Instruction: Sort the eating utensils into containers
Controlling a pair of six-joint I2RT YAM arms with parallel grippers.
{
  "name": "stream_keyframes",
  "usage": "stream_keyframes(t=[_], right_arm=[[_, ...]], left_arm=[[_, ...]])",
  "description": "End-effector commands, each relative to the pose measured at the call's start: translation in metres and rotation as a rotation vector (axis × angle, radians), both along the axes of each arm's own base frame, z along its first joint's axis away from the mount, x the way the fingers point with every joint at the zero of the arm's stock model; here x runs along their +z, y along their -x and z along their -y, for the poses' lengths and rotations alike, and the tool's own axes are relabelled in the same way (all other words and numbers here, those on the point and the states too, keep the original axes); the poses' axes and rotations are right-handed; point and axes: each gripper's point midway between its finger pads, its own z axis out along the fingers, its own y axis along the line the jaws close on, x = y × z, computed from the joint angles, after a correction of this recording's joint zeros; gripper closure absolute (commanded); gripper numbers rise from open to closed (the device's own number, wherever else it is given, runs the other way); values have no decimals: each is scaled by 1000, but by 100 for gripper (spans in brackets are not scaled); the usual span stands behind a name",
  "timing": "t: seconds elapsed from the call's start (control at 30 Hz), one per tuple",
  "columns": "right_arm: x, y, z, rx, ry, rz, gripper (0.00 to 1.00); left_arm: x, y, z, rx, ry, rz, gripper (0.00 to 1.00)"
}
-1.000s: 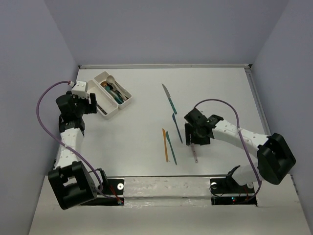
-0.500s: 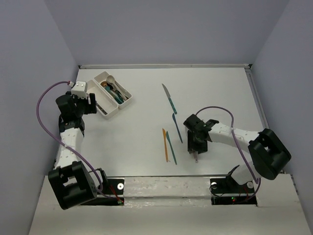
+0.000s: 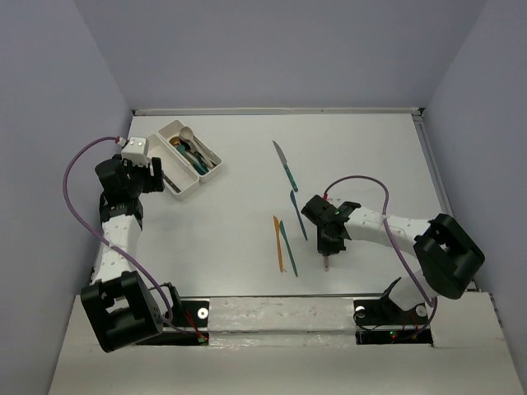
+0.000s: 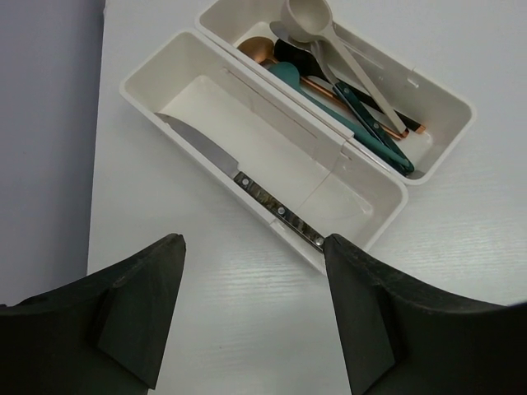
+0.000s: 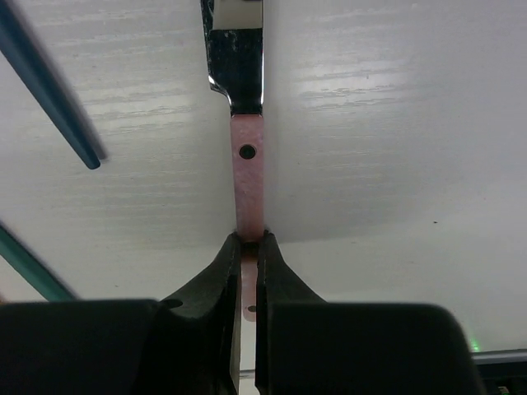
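Observation:
My right gripper [image 5: 249, 240] is shut on the pink handle of a silver-bladed knife [image 5: 247, 177] that lies flat on the table; from above, the right gripper [image 3: 327, 243] covers most of it and only the knife's end [image 3: 327, 264] shows. Further left lie a blue knife [image 3: 297, 215], a teal knife [image 3: 288, 247] and an orange knife [image 3: 277, 243], with a teal-handled knife [image 3: 286, 169] further back. The containers [image 3: 176, 186] stand at the back left. My left gripper [image 4: 251, 247] hovers open just in front of them, holding nothing.
The near tray [image 4: 362, 189] holds one steel knife [image 4: 239, 177]. The far tray [image 4: 449, 103] holds a cream spoon [image 4: 309, 15], a copper spoon [image 4: 257, 49] and dark-handled pieces [image 4: 375, 127]. Purple walls close in the table on three sides.
My right gripper has come down and closed on the pink knife handle, sliding slightly left and nearer. The left arm has stayed put.

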Motion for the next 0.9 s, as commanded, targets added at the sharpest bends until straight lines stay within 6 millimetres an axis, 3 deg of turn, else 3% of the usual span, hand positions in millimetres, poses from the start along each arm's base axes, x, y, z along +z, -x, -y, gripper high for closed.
stream_keyframes(t=[0.0,0.13,0.17,0.23,0.27,0.3,0.37,0.4,0.47,0.5,0.63,0.7,0.73,0.77,0.8,0.87], right_arm=[[45,-45,-3,-31,19,362,100],[112,-83,-26,80,19,654,100],[139,-96,-43,81,-14,760,100],[167,-108,-65,181,-18,857,100],[181,-112,-83,233,-66,901,100],[212,-118,-113,314,-141,1021,100],[240,-123,-142,363,-244,1125,100],[261,-124,-169,394,-342,1184,100],[277,-130,-190,420,-399,1222,100],[286,-135,-210,443,-441,1240,100],[301,-136,-265,517,-528,1257,100],[305,-136,-282,537,-555,1256,100],[296,-139,-290,544,-547,1239,100],[308,-142,-296,525,-573,1251,100],[301,-144,-301,531,-569,1233,100],[307,-146,-305,522,-583,1240,100]], left_arm=[[37,-5,22,-84,-2,66,21],[56,-4,66,-234,37,67,22],[67,-2,88,-312,53,75,22],[86,1,107,-380,59,89,22],[89,7,124,-432,70,74,22],[98,11,133,-467,74,86,22],[115,18,149,-518,84,115,22],[124,28,161,-559,106,130,22],[135,40,178,-621,136,149,21],[141,51,189,-669,167,158,21],[140,60,201,-718,241,122,21],[136,58,201,-709,243,118,21],[133,58,202,-708,241,114,21],[129,57,201,-703,239,107,21],[129,56,199,-688,233,110,21],[127,53,196,-670,223,114,21]])
